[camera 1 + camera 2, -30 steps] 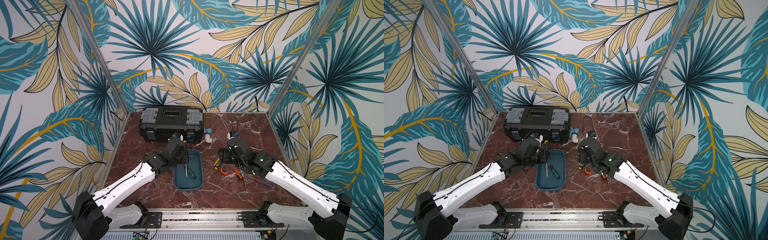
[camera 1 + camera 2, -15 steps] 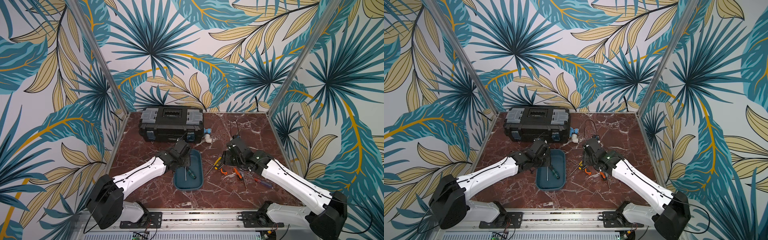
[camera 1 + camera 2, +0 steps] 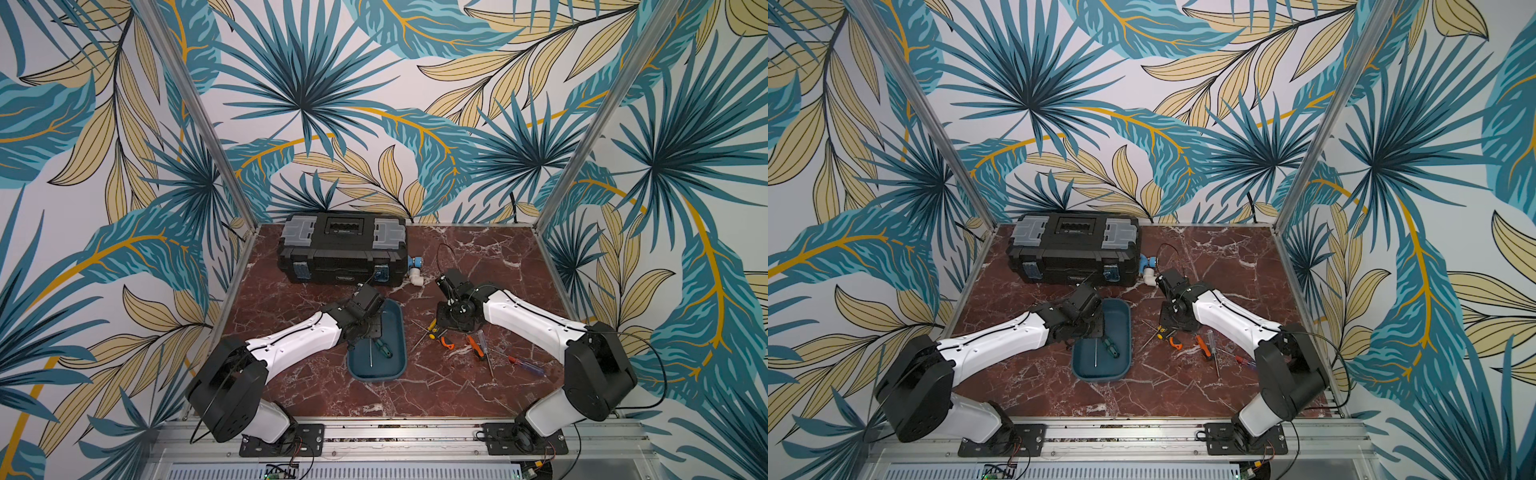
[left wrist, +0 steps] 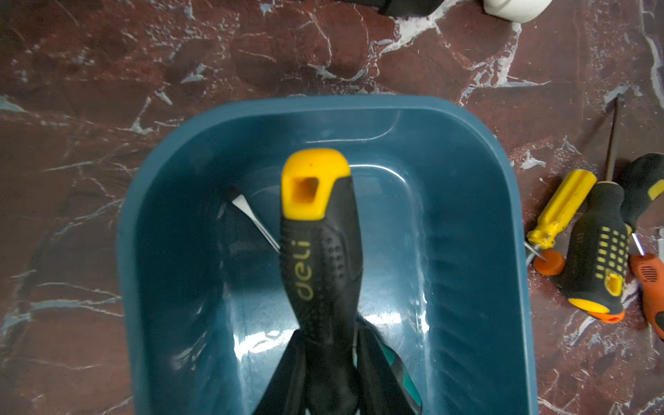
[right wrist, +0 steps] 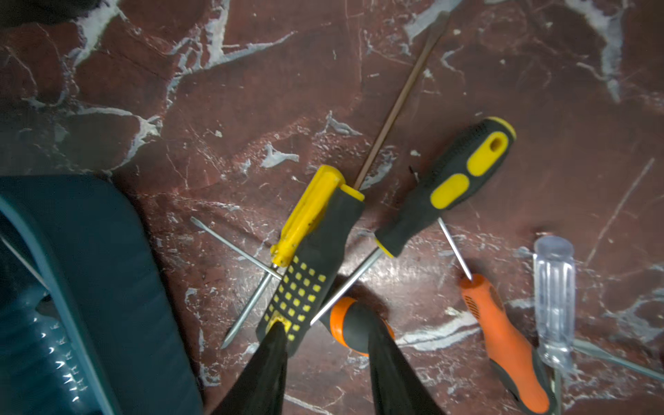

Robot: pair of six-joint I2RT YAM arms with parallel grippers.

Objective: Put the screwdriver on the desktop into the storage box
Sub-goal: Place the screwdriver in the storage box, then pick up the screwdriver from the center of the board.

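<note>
Black-and-yellow screwdriver, clamped in left tool, runs lengthwise over storage box, yellow cap outward; right tool spread apart

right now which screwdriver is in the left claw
The black screwdriver with the yellow cap, held over the storage box; the green-handled one lies inside, the rest on the desktop.

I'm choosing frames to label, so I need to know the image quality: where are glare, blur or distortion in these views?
Left wrist view: the held black-and-yellow screwdriver is sharp, and white glare streaks the floor of the storage box. Right wrist view: the storage box edge is soft, and a sheen lies on the desktop. Both top views: the light is even, and the loose screwdrivers look small.
</note>
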